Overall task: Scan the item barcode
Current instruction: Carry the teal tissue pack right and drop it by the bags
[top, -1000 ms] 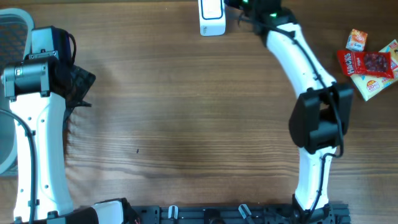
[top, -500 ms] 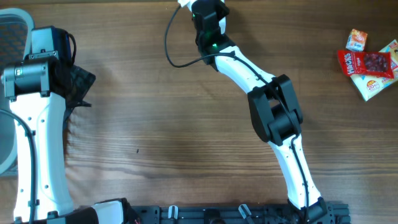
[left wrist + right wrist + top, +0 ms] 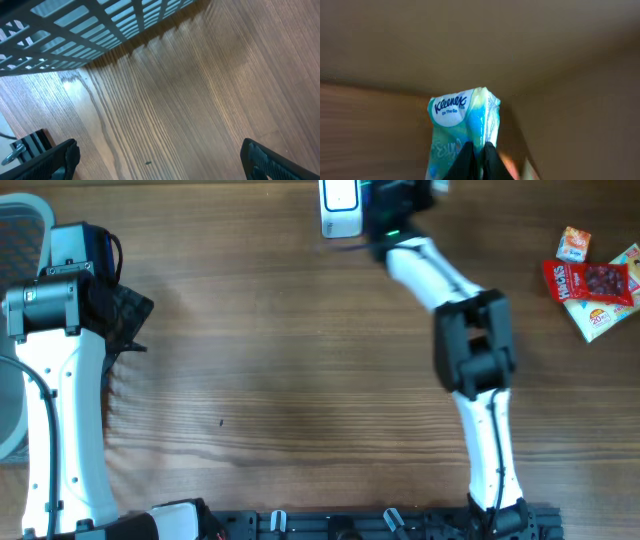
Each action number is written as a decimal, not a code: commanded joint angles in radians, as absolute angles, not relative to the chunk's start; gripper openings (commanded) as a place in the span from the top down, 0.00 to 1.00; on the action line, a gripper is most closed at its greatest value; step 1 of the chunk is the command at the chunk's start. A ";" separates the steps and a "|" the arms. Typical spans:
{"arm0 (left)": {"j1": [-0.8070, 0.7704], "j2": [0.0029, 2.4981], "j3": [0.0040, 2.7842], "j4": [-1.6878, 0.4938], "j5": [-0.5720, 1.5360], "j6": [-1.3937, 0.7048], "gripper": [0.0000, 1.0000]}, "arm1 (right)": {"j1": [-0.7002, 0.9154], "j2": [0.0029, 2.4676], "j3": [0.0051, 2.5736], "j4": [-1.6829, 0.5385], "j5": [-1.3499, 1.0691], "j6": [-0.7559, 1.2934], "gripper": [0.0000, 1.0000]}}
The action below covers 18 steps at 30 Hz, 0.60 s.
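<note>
Movement at the far edge of the table [image 3: 300, 390]: the right gripper [image 3: 478, 159] is back just right of the white scanner [image 3: 341, 208] after swinging across to its left side, and it stays clenched on a Kleenex pack [image 3: 462, 125]. This reads as a sweep past the scanner window, so the scan is likely under way, though no barcode shows. The left gripper [image 3: 160, 162] hangs released beside the plastic basket [image 3: 75, 30] near the left edge. Snack packets [image 3: 592, 280] lie at the right edge, close together; nothing blocks the scanner.

Wooden table [image 3: 300, 380], red snack packet [image 3: 590, 282], small orange packet [image 3: 573, 244], grey slatted basket [image 3: 75, 25].
</note>
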State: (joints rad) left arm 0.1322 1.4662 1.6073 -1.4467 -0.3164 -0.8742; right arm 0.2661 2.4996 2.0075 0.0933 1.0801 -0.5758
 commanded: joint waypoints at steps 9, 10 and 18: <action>0.137 1.467 1.602 -1.447 -0.323 -0.883 0.00 | -0.069 2.484 2.014 -0.582 1.138 0.158 0.95; 0.137 1.467 1.602 -1.447 -0.323 -0.883 0.00 | -0.090 2.484 2.014 -0.622 1.104 0.218 0.94; 0.137 1.467 1.602 -1.447 -0.323 -0.883 0.00 | -0.146 2.483 2.014 -0.715 0.923 0.251 0.00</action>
State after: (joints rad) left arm 0.1322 1.4662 1.6073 -1.4467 -0.3164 -0.8742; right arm -0.1314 2.4992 2.0090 -0.6956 0.9848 0.1833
